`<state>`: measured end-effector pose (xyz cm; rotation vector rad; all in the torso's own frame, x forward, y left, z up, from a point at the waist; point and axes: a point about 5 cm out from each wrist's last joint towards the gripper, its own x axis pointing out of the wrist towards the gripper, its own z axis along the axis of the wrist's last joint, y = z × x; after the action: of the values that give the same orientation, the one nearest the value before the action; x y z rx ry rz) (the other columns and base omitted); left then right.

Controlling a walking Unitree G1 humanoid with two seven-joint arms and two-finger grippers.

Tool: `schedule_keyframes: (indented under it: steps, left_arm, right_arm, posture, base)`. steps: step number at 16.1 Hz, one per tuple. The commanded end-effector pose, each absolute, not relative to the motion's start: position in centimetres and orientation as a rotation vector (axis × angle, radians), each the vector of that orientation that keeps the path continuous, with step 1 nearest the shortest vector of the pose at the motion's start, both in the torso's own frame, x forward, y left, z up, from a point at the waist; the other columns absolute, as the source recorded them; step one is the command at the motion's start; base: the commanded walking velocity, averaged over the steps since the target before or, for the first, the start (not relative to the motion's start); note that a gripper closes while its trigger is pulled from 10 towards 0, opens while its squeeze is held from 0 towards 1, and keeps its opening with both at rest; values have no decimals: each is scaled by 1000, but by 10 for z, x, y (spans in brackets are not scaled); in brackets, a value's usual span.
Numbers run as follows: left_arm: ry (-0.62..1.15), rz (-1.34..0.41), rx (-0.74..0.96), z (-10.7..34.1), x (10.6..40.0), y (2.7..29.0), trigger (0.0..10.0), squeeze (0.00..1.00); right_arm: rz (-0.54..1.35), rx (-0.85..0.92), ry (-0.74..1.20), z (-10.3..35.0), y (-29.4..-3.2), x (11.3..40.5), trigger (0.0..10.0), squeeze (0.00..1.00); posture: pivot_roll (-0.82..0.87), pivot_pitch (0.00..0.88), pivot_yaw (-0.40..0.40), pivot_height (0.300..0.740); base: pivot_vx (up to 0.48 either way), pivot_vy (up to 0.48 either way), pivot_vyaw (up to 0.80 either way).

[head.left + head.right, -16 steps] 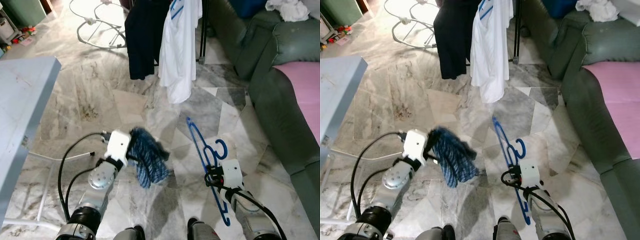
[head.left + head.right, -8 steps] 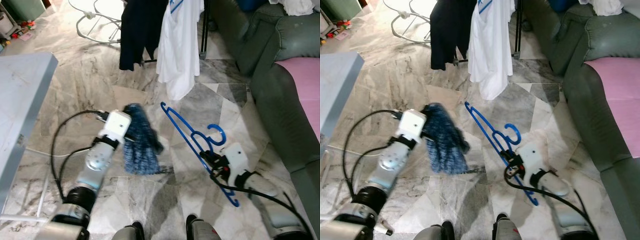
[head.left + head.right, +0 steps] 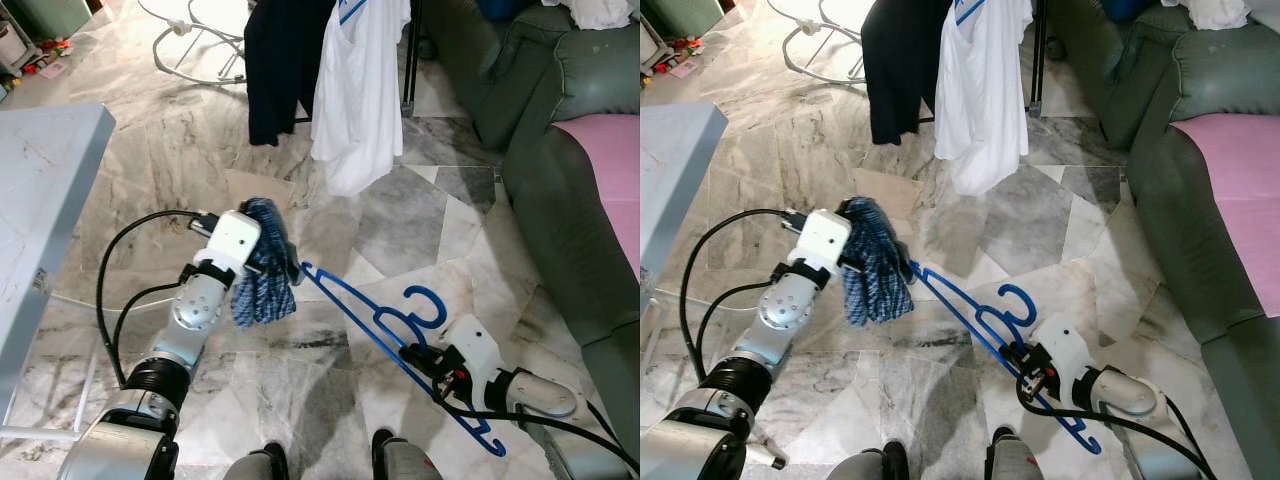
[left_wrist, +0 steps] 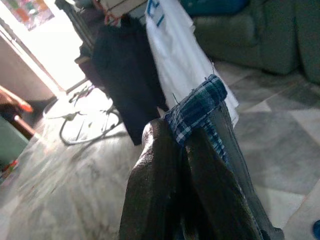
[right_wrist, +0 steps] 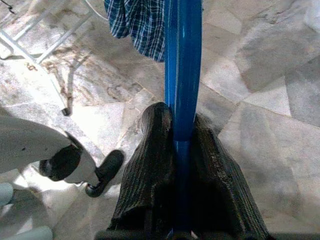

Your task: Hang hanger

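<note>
Marble floor [image 3: 150, 180] in grey and white tiles stretches under the robot, and low over it is the blue hanger [image 3: 385, 325], held at a slant with one arm tip just beside a bunched blue checked cloth [image 3: 262, 270] and its hook curling up near the right wrist. The right claw [image 5: 175, 130] is clenched on the hanger's bar, fingers pressed to either side of the blue plastic. The left claw [image 4: 192, 135] is clamped on the checked cloth, which hangs down from it in a loose wad. Farther ahead, a dark garment [image 3: 285, 65] and a white shirt [image 3: 360, 90] hang from a clothes rack, whose black leg [image 3: 408, 60] shows beside the shirt. A grey-green sofa [image 3: 560, 150] with a pink cover [image 3: 610, 170] runs along the robot's right, and the corner of a pale blue desk [image 3: 45, 190] sits on its left. The step in hand looks like threading the hanger into the cloth. Next, the hanger tip would need to find an opening in the cloth, which is hard to make out while it is bunched, before anything goes to the rack.
</note>
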<state>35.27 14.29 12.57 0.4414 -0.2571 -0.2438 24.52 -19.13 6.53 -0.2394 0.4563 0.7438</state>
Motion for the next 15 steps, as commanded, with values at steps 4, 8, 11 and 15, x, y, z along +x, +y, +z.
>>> schedule_keyframes:
  steps: [4,8,11,15]
  left_arm:
    - [-336,-362,471,124,341,131,10000,0]
    - [-372,-391,477,127,338,129,10000,0]
    - [-434,-498,442,134,332,111,10000,0]
    - [-532,-684,367,148,315,78,10000,0]
  right_arm:
    - [685,-266,427,70,-193,255,10000,0]
    - [667,-282,426,69,-195,259,10000,0]
    - [671,-289,427,69,-195,263,10000,0]
    - [640,-129,427,61,-186,275,10000,0]
  posture:
    - [-233,250,97,740]
    - [-226,250,98,740]
    - [-230,251,97,740]
    - [-233,252,92,740]
  base:
    - [0,0,0]
    - [0,0,0]
    - [0,0,0]
    - [0,0,0]
